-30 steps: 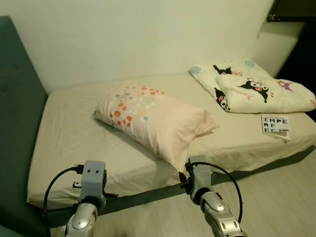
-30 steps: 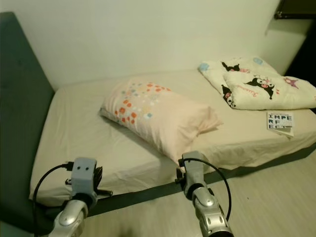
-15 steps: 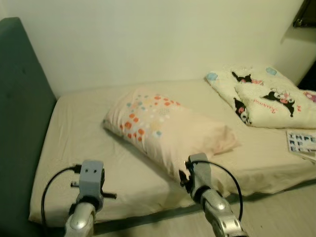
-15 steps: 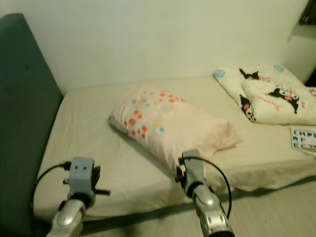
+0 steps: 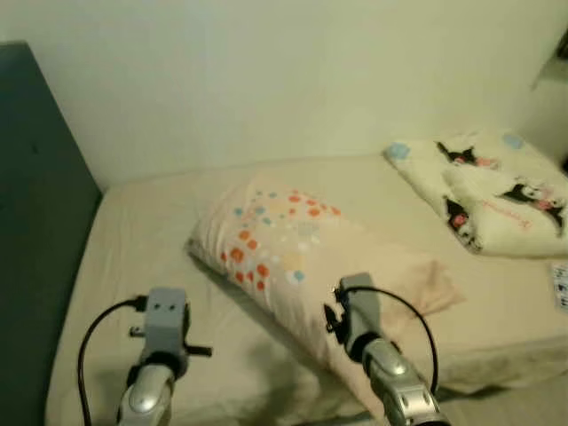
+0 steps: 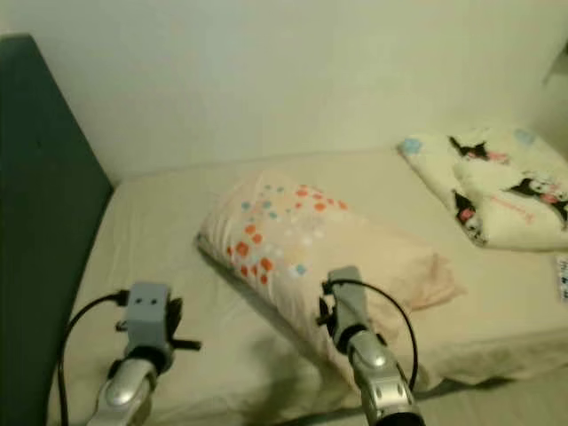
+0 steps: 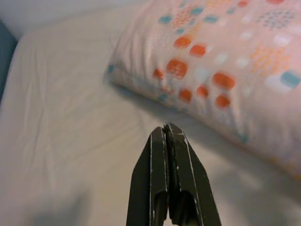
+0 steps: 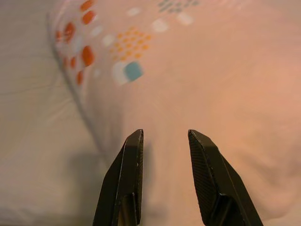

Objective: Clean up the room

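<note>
In the left eye view, a bed with a cream fitted sheet [image 5: 133,257] stands against a pale wall, with a dark teal upholstered headboard [image 5: 35,222] on the robot's left. A peach pillow printed with orange, blue and white squares [image 5: 311,257] lies slantwise across the middle of the bed, and a folded cream blanket with black cartoon figures [image 5: 497,191] lies at the far right by the wall. Both silver arms reach in low over the near edge of the bed, the right one in front of the pillow's near side. The right eye view shows the same bed and arms. In the left wrist view, the left claw [image 7: 167,134] has its two black fingers pressed together, above bare sheet just beside the pillow's patterned end. In the right wrist view, the right claw [image 8: 164,139] is spread apart, with the pillow's peach fabric visible between its fingers.
</note>
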Robot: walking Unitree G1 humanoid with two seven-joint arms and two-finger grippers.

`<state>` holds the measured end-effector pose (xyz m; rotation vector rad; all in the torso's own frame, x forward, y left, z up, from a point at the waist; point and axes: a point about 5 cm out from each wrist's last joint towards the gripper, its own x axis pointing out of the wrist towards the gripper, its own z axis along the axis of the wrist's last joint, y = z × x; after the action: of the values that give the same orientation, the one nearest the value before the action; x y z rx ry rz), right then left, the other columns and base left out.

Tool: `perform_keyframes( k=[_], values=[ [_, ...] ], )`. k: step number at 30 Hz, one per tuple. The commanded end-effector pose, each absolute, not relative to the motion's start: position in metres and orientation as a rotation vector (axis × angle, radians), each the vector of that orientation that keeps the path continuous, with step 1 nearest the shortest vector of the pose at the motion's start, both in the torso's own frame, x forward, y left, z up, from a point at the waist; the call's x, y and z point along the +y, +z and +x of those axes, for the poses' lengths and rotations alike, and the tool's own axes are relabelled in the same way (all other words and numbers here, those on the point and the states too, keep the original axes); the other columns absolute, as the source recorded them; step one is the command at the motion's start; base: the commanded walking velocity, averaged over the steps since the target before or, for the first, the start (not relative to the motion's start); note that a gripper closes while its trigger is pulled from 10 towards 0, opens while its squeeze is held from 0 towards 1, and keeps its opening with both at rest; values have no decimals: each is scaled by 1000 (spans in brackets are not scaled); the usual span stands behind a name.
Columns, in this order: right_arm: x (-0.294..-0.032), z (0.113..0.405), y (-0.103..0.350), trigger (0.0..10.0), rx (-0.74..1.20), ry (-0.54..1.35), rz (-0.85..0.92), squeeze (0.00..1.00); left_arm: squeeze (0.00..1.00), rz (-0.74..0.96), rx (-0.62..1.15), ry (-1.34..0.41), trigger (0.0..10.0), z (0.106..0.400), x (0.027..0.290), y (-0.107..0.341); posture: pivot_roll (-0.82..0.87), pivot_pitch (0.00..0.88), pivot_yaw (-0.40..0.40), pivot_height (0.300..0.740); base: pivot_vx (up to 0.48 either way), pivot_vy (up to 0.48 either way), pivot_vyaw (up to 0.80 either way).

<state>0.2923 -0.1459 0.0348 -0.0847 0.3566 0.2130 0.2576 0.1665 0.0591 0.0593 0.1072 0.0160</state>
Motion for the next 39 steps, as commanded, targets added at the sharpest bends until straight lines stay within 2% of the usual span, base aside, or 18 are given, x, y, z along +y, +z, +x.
perform_keyframes(
  k=[1,7,13,17,34,39],
  values=[
    [-145,290,31,10000,377,212,-82,0,0,63,142,41,10000,251,173,51,-36,103,-36,740,0,0,0],
    [-144,290,31,10000,378,211,-80,0,0,76,143,54,10000,252,176,52,-36,106,-32,740,0,0,0],
    [-144,290,30,10000,380,209,-78,0,0,110,155,50,10000,253,175,51,-36,106,-32,740,0,-480,0],
    [-144,290,30,10000,384,209,-76,0,0,65,178,46,10000,253,173,48,-36,106,-32,740,0,0,0],
    [-147,292,34,10000,371,173,-59,0,0,114,199,56,10000,255,177,46,-34,115,-23,740,0,0,0],
    [-151,299,43,10000,317,147,-63,0,0,84,190,42,10000,254,180,47,-34,117,-19,716,0,0,0]
  ],
)
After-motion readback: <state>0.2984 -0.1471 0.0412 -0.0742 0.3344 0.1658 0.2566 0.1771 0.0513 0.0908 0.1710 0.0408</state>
